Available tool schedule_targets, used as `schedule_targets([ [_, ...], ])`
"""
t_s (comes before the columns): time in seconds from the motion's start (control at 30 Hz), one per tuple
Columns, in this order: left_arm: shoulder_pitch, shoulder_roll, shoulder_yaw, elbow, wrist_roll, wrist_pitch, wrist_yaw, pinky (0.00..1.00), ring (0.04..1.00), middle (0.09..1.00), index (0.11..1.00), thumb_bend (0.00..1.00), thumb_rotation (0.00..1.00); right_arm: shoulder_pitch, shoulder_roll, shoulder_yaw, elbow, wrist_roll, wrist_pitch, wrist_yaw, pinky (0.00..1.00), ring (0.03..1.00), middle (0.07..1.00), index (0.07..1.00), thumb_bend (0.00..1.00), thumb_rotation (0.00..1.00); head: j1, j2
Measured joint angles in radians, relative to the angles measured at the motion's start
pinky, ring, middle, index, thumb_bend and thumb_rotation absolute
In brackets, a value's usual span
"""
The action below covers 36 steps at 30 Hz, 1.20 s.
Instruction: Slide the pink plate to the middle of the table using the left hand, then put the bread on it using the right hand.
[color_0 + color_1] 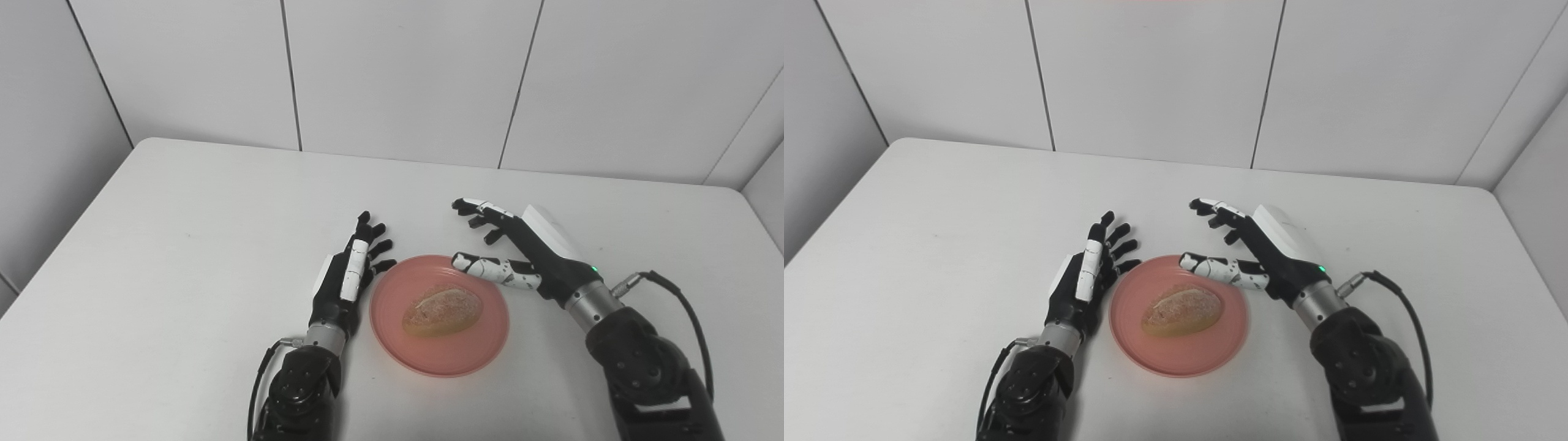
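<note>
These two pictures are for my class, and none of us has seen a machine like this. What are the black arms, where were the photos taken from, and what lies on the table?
Both pictures come from two cameras side by side on a humanoid robot's head, looking down at a white table. The black arms are its own. A pink plate sits near the middle with a bread roll lying on it. The left hand rests beside the plate's left edge; the right hand hovers by its upper right. Both hands are open and hold nothing.

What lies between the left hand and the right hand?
The pink plate with the bread on it lies between the left hand and right hand, in both views.
</note>
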Motion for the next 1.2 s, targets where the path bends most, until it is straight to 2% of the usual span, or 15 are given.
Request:
schedule_targets([
  [0.1,0.013,-0.002,-0.007,-0.001,0.009,-0.025,0.003,1.00,0.988,0.974,1.000,0.84,1.00,0.064,0.153,-0.095,0.040,0.156,0.000,-0.132,0.81,0.866,0.885,0.915,0.80,1.00,-0.005,0.003],
  [0.17,0.025,-0.002,-0.021,0.000,0.015,-0.048,0.002,1.00,0.996,0.981,1.000,0.85,1.00,0.089,0.207,-0.130,0.066,0.235,-0.008,-0.212,0.85,0.882,0.896,0.927,0.81,1.00,-0.008,0.005],
  [0.23,0.030,0.000,-0.040,0.001,0.037,-0.065,0.002,1.00,1.000,0.987,1.000,0.86,1.00,0.100,0.209,-0.140,0.097,0.293,-0.020,-0.245,0.88,0.900,0.910,0.942,0.82,1.00,-0.011,0.006],
  [0.33,0.044,0.013,-0.058,0.000,0.071,-0.079,0.002,1.00,1.000,0.999,1.000,0.84,1.00,0.121,0.210,-0.146,0.115,0.328,-0.077,-0.317,0.93,0.933,0.944,0.983,0.81,1.00,-0.024,0.006],
  [0.47,0.055,0.022,-0.087,-0.016,0.118,-0.084,0.006,1.00,1.000,1.000,1.000,0.83,1.00,0.151,0.211,-0.114,0.176,0.314,-0.184,-0.398,0.97,0.963,0.975,1.000,0.75,1.00,-0.040,0.008],
  [0.57,0.075,0.022,-0.106,-0.017,0.145,-0.119,0.008,1.00,1.000,1.000,1.000,0.76,1.00,0.173,0.212,-0.080,0.222,0.287,-0.245,-0.445,1.00,0.978,0.982,0.999,0.73,1.00,-0.066,0.008],
  [0.67,0.092,0.023,-0.109,-0.016,0.153,-0.150,0.009,1.00,1.000,1.000,1.000,0.75,1.00,0.175,0.212,-0.062,0.232,0.263,-0.297,-0.494,1.00,0.983,0.982,0.997,0.70,1.00,-0.081,0.011],
  [0.77,0.098,0.023,-0.109,-0.016,0.159,-0.159,0.009,1.00,1.000,1.000,1.000,0.77,1.00,0.175,0.212,-0.048,0.244,0.267,-0.333,-0.512,1.00,0.974,0.974,0.990,0.70,1.00,-0.084,0.011],
  [0.9,0.104,0.020,-0.111,-0.015,0.165,-0.165,0.014,1.00,1.000,1.000,1.000,0.74,1.00,0.175,0.211,-0.040,0.257,0.286,-0.356,-0.512,0.95,0.933,0.927,0.920,0.72,1.00,-0.080,0.011],
  [0.97,0.105,0.013,-0.112,-0.012,0.176,-0.167,0.021,1.00,1.000,1.000,1.000,0.72,1.00,0.174,0.209,-0.032,0.261,0.286,-0.357,-0.510,0.94,0.922,0.910,0.890,0.74,1.00,-0.078,0.011],
  [1.07,0.106,-0.005,-0.105,-0.006,0.181,-0.167,0.036,1.00,1.000,1.000,1.000,0.74,1.00,0.174,0.199,-0.018,0.264,0.307,-0.354,-0.485,0.91,0.902,0.891,0.865,0.79,1.00,-0.071,0.008],
  [1.2,0.106,-0.027,-0.096,0.014,0.181,-0.193,0.060,1.00,1.000,1.000,1.000,0.72,1.00,0.177,0.189,-0.010,0.265,0.338,-0.318,-0.446,0.94,0.927,0.910,0.877,0.79,1.00,-0.058,0.008],
])
